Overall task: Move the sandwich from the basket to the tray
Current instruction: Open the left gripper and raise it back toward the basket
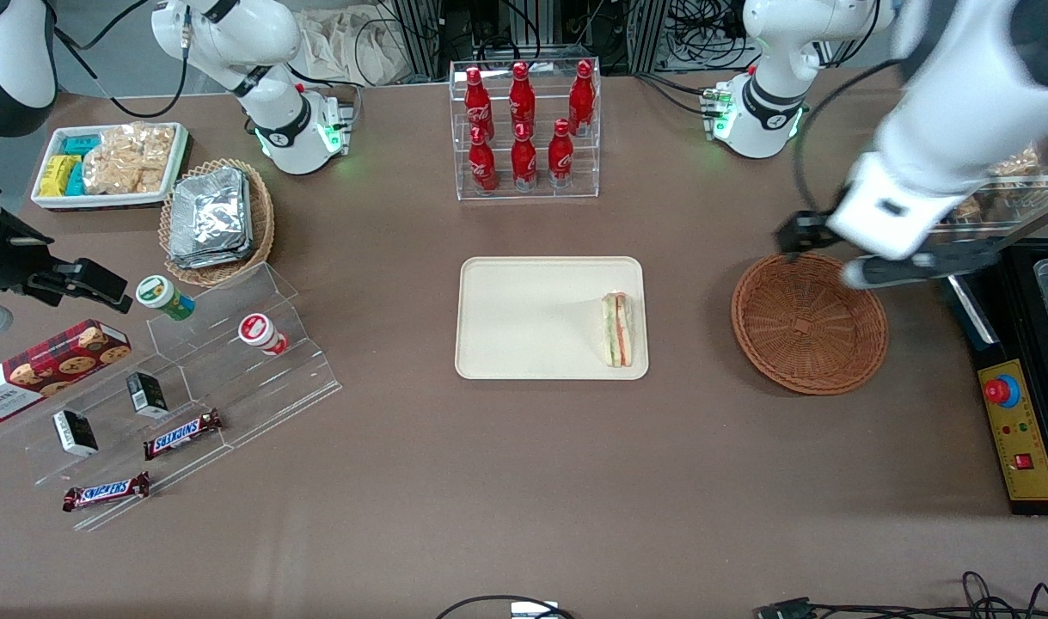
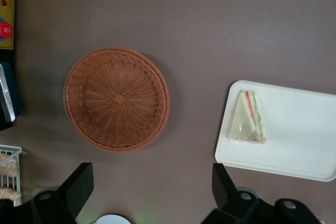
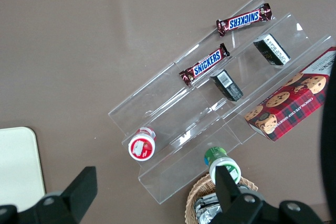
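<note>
The sandwich (image 1: 617, 329) lies on the cream tray (image 1: 524, 318), near the tray's edge toward the working arm's end. The reddish-brown basket (image 1: 809, 324) stands empty beside the tray. My left gripper (image 1: 800, 234) hangs above the basket's rim that is farther from the front camera. In the left wrist view the gripper (image 2: 150, 179) is open and holds nothing, with bare table between its fingers. That view also shows the empty basket (image 2: 116, 98), the tray (image 2: 299, 145) and the sandwich (image 2: 248, 117).
A clear rack of red bottles (image 1: 524, 129) stands farther back than the tray. A tan basket of foil packets (image 1: 216, 219), a white snack dish (image 1: 111, 163) and acrylic steps (image 1: 188, 387) lie toward the parked arm's end. A control box (image 1: 1014, 430) lies beside the basket.
</note>
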Tool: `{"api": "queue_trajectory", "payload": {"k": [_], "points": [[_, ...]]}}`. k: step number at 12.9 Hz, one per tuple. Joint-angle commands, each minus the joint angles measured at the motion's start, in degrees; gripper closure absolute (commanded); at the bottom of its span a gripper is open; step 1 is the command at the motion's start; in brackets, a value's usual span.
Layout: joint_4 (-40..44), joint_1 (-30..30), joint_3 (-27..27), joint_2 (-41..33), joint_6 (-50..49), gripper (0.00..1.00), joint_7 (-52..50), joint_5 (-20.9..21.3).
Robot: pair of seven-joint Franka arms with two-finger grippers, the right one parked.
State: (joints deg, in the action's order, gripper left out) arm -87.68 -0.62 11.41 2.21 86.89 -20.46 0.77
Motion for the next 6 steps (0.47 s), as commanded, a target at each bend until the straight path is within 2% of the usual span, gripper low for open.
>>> {"api": "queue_trajectory", "payload": {"k": [1,6], "points": [[-13.27,-2.1,-8.92,-8.43,9.14,0.0,7.6,-2.88],[-10.32,-1.84,-10.26,-6.61,8.47,0.0,9.03,-2.35]]}}
